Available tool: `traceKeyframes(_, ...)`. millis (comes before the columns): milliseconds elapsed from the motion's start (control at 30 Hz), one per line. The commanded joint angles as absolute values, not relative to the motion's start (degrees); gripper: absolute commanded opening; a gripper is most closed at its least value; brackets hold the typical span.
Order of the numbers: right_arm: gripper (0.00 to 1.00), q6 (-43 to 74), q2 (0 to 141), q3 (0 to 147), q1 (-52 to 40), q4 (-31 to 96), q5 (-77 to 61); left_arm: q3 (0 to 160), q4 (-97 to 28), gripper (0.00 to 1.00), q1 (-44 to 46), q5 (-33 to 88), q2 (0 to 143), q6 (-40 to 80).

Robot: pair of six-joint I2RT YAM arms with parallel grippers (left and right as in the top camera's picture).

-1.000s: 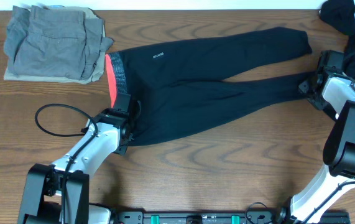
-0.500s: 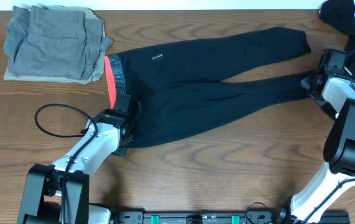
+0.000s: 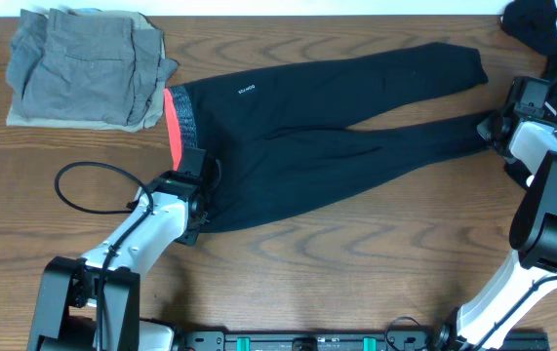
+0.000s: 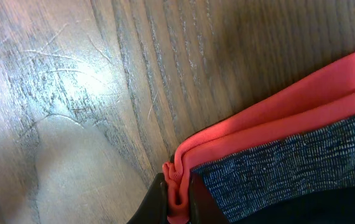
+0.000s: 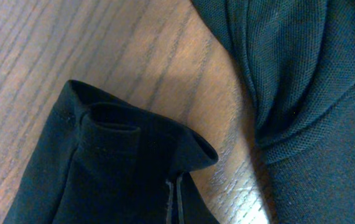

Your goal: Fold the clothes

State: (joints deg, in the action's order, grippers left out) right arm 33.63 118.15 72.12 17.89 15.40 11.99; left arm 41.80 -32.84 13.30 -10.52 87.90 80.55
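Two pinches on the black leggings (image 3: 288, 136), spread flat just right of the folded grey pile (image 3: 88, 68). Clamps the coral-red waistband edge (image 4: 276, 118), at the end nearest the grey pile, in the fully closed left gripper (image 4: 177, 194). Holds a leg cuff (image 5: 115, 143), at the end farthest from the pile, in the equally tight right gripper (image 5: 178, 199), just beside a loose dark garment (image 5: 314, 81). Could slip off the waistband, given so thin a bite, if pulled hard. Could twist the legs and spoil the crease if lifted unevenly. Could also drag that dark garment along if swung wide.
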Motion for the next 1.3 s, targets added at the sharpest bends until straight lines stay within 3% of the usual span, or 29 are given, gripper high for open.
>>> traceKeyframes(0, 0.01, 32.01, 118.65, 71.31, 18.28, 18.37, 10.11, 41.74, -33.39, 0.06, 13.26, -12.34, 86.72, 76.38)
traceKeyframes(233, 0.01, 32.08, 108.07, 71.31, 20.18, 26.72, 10.02, 43.57, -34.81, 0.06, 13.19, -15.88, 78.54, 66.65)
traceKeyframes(800, 0.01, 29.93, 89.71, 71.31, 28.56, 43.18, 7.2, 44.18, -43.75, 0.06, 13.21, -24.73, 52.82, 61.04)
traceKeyframes(1267, 0.01, 29.89, 84.05, 71.29, 32.69, 43.51, 3.75, 46.33, -50.54, 0.06, 13.21, -24.91, 46.28, 61.1)
